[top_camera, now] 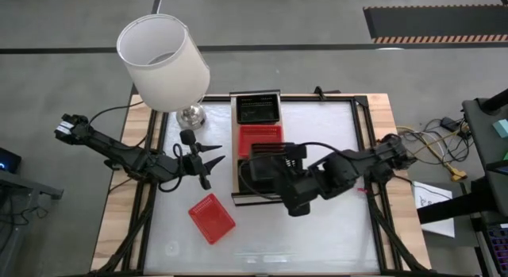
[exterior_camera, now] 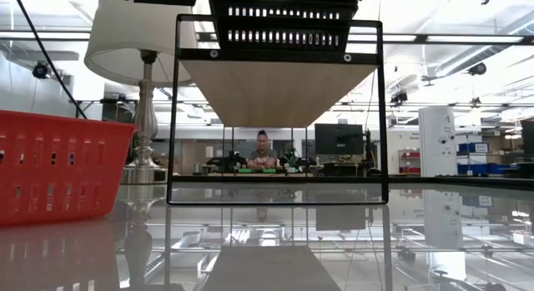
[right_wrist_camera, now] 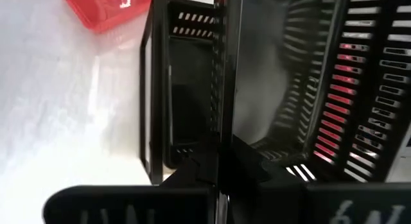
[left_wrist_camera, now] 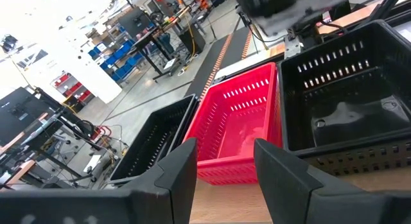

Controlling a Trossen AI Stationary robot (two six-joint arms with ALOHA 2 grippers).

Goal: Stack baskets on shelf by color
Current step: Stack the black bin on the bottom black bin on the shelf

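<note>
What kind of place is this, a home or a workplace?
Probably a workplace, likely a robotics lab or workshop: beyond the shelf the low view shows a monitor, a seated person and blue storage bins.

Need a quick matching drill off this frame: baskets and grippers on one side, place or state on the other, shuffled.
Things:
1. loose red basket
2. far black basket
3. right gripper
4. left gripper

Places or states:
A. open, empty, beside the shelf
B. on the white tabletop, off the shelf
C. shut on the wall of the near black basket
D. at the shelf's far end, next to the shelved red basket

Pairs: 1-B, 2-D, 3-C, 4-A
</note>
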